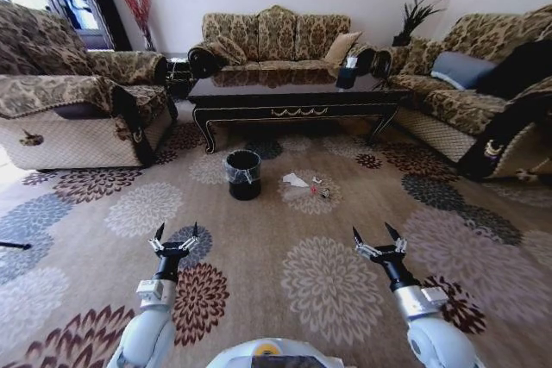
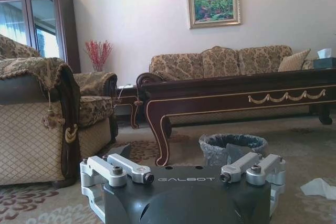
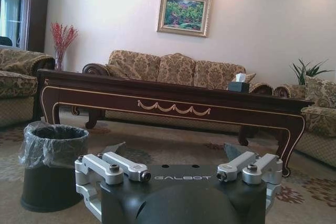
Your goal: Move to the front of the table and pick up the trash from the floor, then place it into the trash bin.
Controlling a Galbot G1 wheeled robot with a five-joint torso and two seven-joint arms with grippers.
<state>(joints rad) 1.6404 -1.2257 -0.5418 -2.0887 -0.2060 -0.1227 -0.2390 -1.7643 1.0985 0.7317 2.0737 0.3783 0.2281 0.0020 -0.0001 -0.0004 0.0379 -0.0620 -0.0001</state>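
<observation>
White trash (image 1: 295,180) lies on the floor (image 1: 285,239) just right of the bin (image 1: 243,174), before the table (image 1: 293,96), well ahead of both grippers. Left gripper (image 1: 176,232) and right gripper (image 1: 377,236) hang spread and empty. Risk: driving in could nudge the bin or roll over the small scraps.

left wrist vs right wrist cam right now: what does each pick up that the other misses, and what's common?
Left wrist alone: a white crumpled paper scrap on the floor.

Right wrist alone: a potted plant and the sofa arm beneath it.

Both: the table with its gold scroll apron, the trash bin, the back sofa, the framed painting, the red dried flowers, the tissue box, and each arm's own open gripper, left gripper, right gripper.
</observation>
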